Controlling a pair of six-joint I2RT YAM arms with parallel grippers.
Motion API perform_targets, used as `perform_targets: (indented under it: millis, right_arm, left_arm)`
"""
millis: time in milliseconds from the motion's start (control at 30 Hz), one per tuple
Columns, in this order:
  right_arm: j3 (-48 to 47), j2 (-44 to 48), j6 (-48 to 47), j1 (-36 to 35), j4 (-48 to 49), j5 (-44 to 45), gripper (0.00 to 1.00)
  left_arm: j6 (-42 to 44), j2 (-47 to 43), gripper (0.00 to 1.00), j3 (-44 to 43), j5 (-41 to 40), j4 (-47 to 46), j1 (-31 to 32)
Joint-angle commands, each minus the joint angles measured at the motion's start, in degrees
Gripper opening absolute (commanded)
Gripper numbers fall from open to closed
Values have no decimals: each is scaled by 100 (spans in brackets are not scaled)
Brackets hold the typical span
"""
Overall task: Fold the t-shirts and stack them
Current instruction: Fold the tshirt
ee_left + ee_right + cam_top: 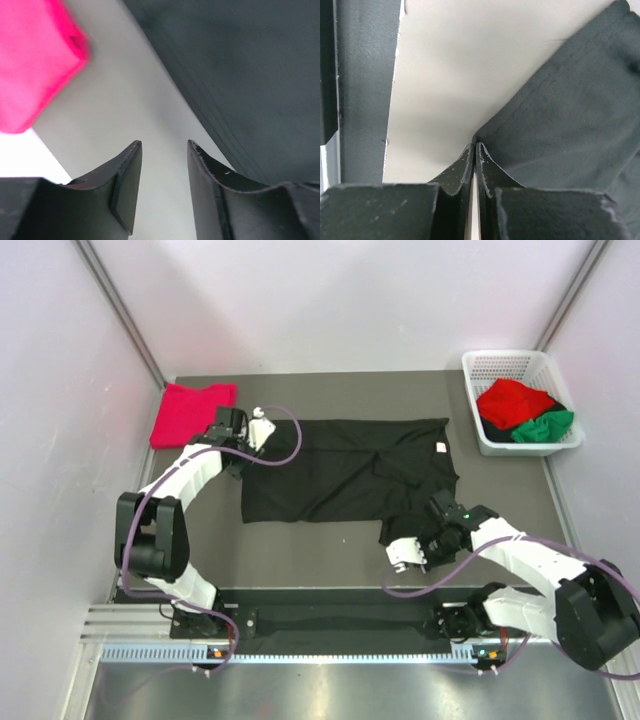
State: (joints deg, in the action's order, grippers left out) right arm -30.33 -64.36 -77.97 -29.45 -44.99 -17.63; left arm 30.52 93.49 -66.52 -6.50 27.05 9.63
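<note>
Table (330, 565): dark mat. The black t-shirt (330, 475) lies spread flat at its centre, long axis running nine to three o'clock, collar and white tag (438, 448) toward three, hem toward nine, one sleeve reaching toward five. Expect it to be light, limp and easy to wrinkle, so take it by hem corners or sleeve edges, never mid-panel. The basket (480, 362) at two o'clock holds the red tee (512, 400) and green tee (545, 427). The pink tee (190, 412) sits folded at ten. Your right gripper (474, 146) is closed tight at the sleeve's edge at five o'clock and appears to pinch it. Your left gripper (165, 145) hangs half-spread and empty over bare mat between the pink tee and the black hem.
</note>
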Motion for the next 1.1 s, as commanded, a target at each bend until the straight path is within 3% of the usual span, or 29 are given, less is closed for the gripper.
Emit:
perform_targets:
  millis: [0,67,133,167,233,433,800,1067]
  right_arm:
    - [36,395,220,27,-139,251,0]
    - [-192,660,335,36,-404,260,0]
    - [-455,976,581,36,-703,260,0]
    - [-544,1047,651,27,-834,269,0]
    - [-763,1162,906,36,-906,330,0]
    - [-1010,917,1399,27,-713,453,0]
    - [-1133,258,1592,27,-142,462,0]
    - [-1133,195,1619,27,-71,479,0]
  left_arm:
    - [927,-708,48,174,1111,1104,-153]
    - [1296,-955,52,166,1747,1634,-172]
    - [1263,-860,66,-36,2133,2510,-172]
    - [1237,-798,68,-97,2240,2725,-172]
    - [1211,-571,62,-186,2486,3164,-172]
    - [1017,-428,50,69,2856,2885,-172]
    - [1465,-323,50,385,2734,3070,-137]
    - [1448,11,51,508,2496,2622,-101]
